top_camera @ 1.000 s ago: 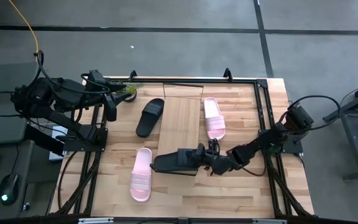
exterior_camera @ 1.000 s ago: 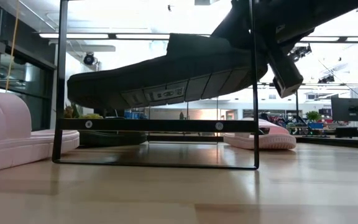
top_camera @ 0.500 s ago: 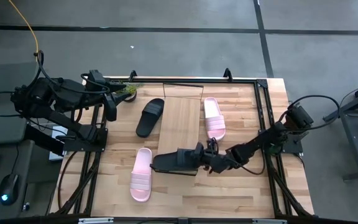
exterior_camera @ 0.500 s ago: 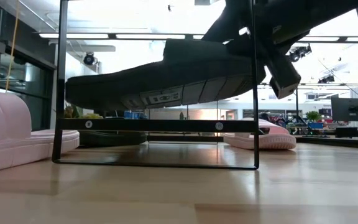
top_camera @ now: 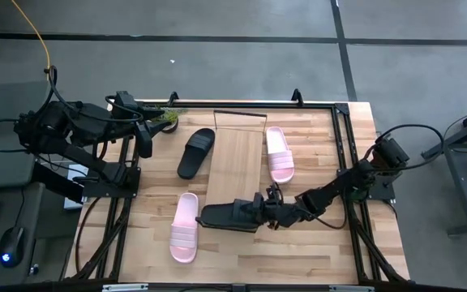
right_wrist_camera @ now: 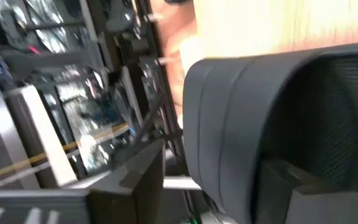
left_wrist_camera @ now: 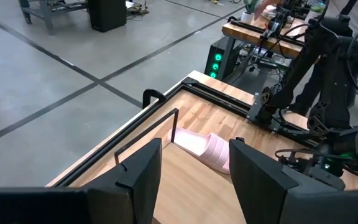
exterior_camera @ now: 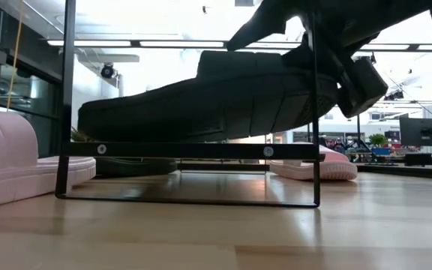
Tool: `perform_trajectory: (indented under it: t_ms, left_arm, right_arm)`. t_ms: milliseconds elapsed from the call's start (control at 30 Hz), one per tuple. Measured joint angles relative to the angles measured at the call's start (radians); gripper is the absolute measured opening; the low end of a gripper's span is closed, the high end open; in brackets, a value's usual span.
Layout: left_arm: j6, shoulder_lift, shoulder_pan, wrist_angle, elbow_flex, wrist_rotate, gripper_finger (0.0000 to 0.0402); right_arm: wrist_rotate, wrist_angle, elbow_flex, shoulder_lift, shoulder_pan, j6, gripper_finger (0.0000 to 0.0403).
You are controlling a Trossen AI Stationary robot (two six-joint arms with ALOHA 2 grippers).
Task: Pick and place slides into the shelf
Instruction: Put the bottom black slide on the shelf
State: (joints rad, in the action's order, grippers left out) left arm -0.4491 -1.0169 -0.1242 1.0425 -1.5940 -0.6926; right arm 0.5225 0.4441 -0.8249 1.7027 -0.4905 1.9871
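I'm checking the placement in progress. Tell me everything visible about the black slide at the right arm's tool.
The black slide is matte, rubbery-looking, with a wide strap and a thick ribbed sole edge. It lies crosswise over the near end of the shelf, its heel end overhanging toward the pink slide. In the low view it sits tilted, the end by the right tool higher. That tool's fingers are at the strap end; they are opening to let it go.

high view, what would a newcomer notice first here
The right gripper sits at a black slide lying across the near end of the shelf. A pink slide lies right of the shelf, another pink slide and a second black slide left of it. The left gripper waits at the table's far-left corner.
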Motion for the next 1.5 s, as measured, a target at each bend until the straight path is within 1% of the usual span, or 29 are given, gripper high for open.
perform_trajectory:
  t_ms: [133,267,467,867,967,1167,1267,1500]
  left_arm:
    - [0.000,0.000,0.000,0.000,0.000,0.000,0.0172]
    - [-0.001,0.000,0.000,0.000,0.000,0.001,0.0172]
    - [-0.006,0.000,0.000,0.000,0.000,0.003,0.0172]
    - [-0.007,0.000,0.000,0.000,0.000,0.003,0.0172]
    - [-0.006,0.000,0.000,0.000,0.000,0.003,0.0172]
    - [-0.004,0.000,0.000,0.000,0.000,0.003,0.0172]
    - [-0.004,0.000,0.000,0.000,0.000,0.003,0.0172]
    - [-0.002,0.000,0.000,0.000,0.000,0.001,0.0172]
  right_arm:
    - [-0.070,-0.002,0.000,0.000,0.016,-0.036,0.0215]
    - [-0.099,-0.007,0.000,0.000,0.028,-0.058,0.0228]
    - [-0.158,-0.036,0.000,0.000,0.039,-0.058,0.0229]
    - [-0.171,-0.044,0.000,0.000,0.041,-0.056,0.0229]
    - [-0.203,-0.045,0.000,0.000,0.046,-0.057,0.0229]
    - [-0.308,-0.049,0.000,0.000,0.064,-0.058,0.0229]
    - [-0.331,-0.083,0.000,-0.015,0.068,-0.060,0.0229]
    - [-0.328,-0.307,0.000,-0.121,0.074,-0.078,0.0229]
